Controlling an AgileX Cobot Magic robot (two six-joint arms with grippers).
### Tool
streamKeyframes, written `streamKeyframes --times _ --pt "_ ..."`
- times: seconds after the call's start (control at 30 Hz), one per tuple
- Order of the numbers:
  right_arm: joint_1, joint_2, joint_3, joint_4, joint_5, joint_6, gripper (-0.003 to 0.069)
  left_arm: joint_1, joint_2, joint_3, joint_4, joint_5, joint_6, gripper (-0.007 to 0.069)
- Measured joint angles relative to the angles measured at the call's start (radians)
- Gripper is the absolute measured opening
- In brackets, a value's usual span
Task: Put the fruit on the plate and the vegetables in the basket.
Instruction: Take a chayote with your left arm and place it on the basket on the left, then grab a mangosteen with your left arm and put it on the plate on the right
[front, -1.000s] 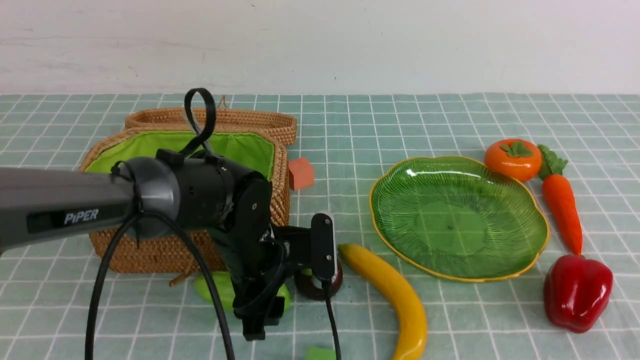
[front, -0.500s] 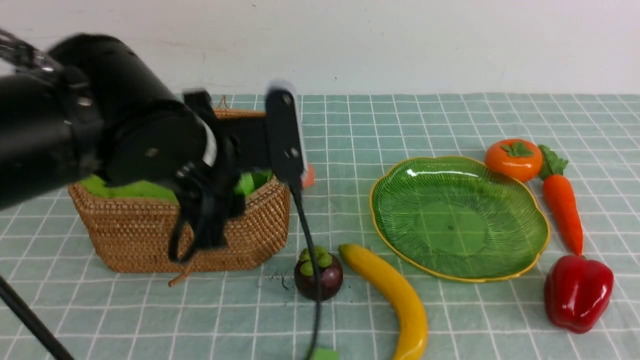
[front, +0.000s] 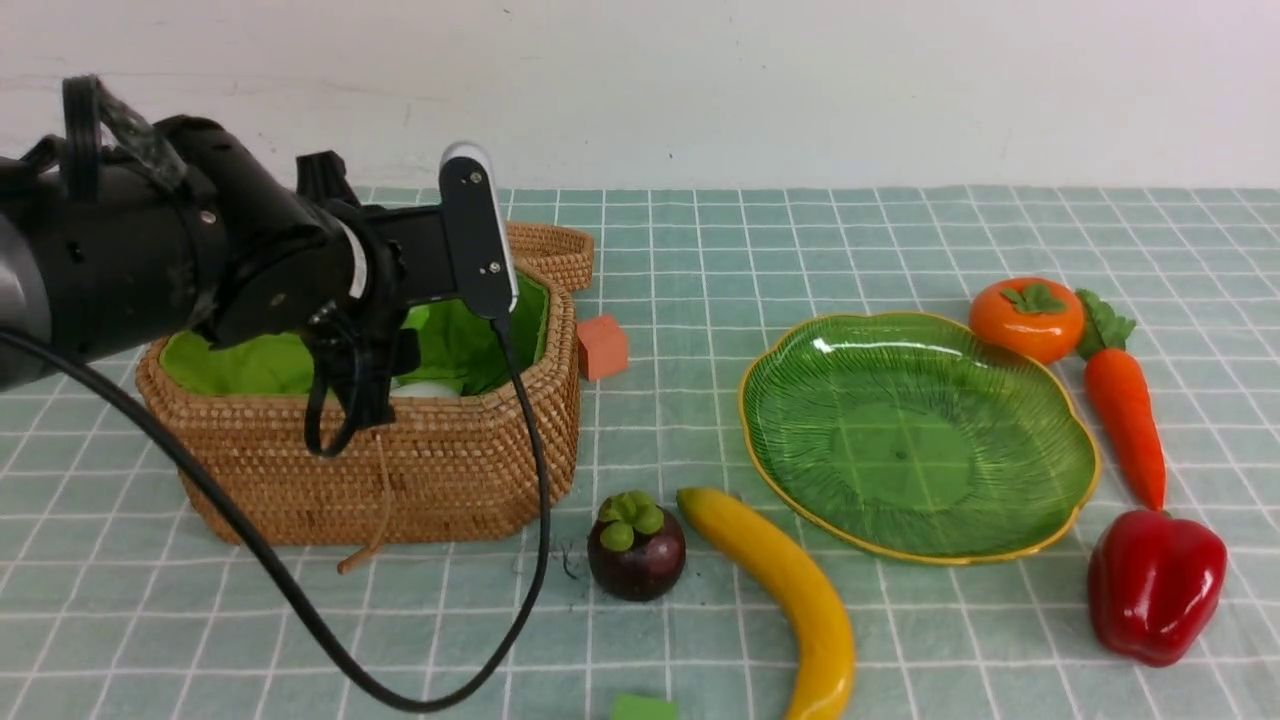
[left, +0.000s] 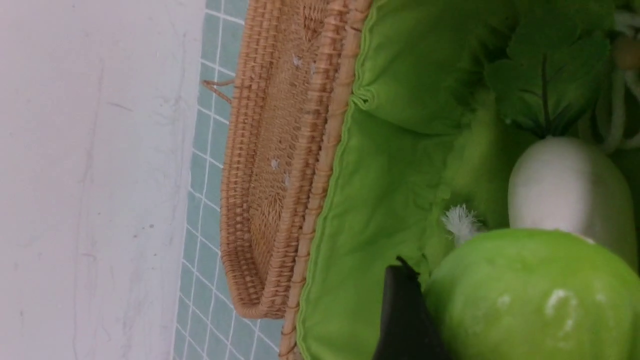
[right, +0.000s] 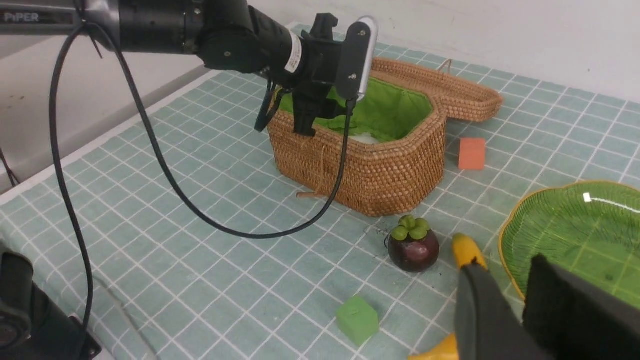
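Note:
My left gripper (front: 365, 395) is shut on the green gourd (left: 530, 295) and hangs over the open basket (front: 450, 450), one black finger (left: 405, 315) against the gourd's side. The white radish (left: 570, 190) lies on the green lining below. A purple mangosteen (front: 636, 548) and the yellow banana (front: 790, 590) lie in front of the empty plate (front: 760, 450). Persimmon (front: 1027, 318), carrot (front: 1125, 410) and red pepper (front: 1155, 585) sit at the plate's right. My right gripper (right: 502, 280) hovers outside the front view, jaws narrowly apart and empty.
The basket's lid (front: 550, 245) lies folded back behind it. An orange block (front: 601, 346) sits right of the basket and a green block (front: 640, 708) at the front edge. The left arm's cable (front: 300, 610) loops down over the cloth in front of the basket.
My left arm has risen from the table in front of the basket and swung back over it, carrying the gourd, which no longer lies by the mangosteen.

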Motion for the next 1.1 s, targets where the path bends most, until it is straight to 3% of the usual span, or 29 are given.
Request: streamKeyframes --times 0.1,0.27,0.43,0.63,0.73,0.77,0.8,0.87,1.03,1.1 --pt "0.000 0.000 0.000 0.002 0.017 0.000 0.0150 0.000 0.000 0.000 0.000 -0.013 -0.051 0.0457" --pt "0.000 0.000 0.000 0.003 0.017 0.000 0.0150 0.000 -0.002 0.000 0.000 -0.002 -0.107 0.0632" --pt "0.000 0.000 -0.003 -0.006 0.022 0.000 0.0150 -0.008 -0.038 0.000 -0.032 0.071 -0.121 0.0650" --pt "0.000 0.000 -0.068 -0.089 0.109 0.038 0.0150 -0.095 -0.119 0.000 -0.295 0.193 -0.366 0.0489" --pt "0.000 -0.004 -0.104 -0.148 0.208 0.078 0.0155 -0.222 -0.146 0.000 -0.532 0.285 -0.509 0.0251" --pt "0.000 -0.006 -0.104 -0.151 0.213 0.082 0.0155 -0.237 -0.145 0.000 -0.554 0.302 -0.516 0.0225" --pt "0.000 -0.009 -0.105 -0.165 0.240 0.091 0.0155 -0.283 -0.134 0.000 -0.618 0.331 -0.516 0.0137" --pt "0.000 -0.009 -0.105 -0.181 0.243 0.094 0.0157 -0.332 -0.096 -0.006 -0.672 0.354 -0.486 0.0073" --pt "0.000 -0.011 -0.105 -0.189 0.243 0.099 0.0158 -0.346 0.020 -0.091 -0.673 0.430 -0.456 0.0081" --pt "0.000 -0.020 -0.099 -0.189 0.243 0.099 0.0158 -0.346 0.100 -0.171 -0.652 0.470 -0.405 0.0151"
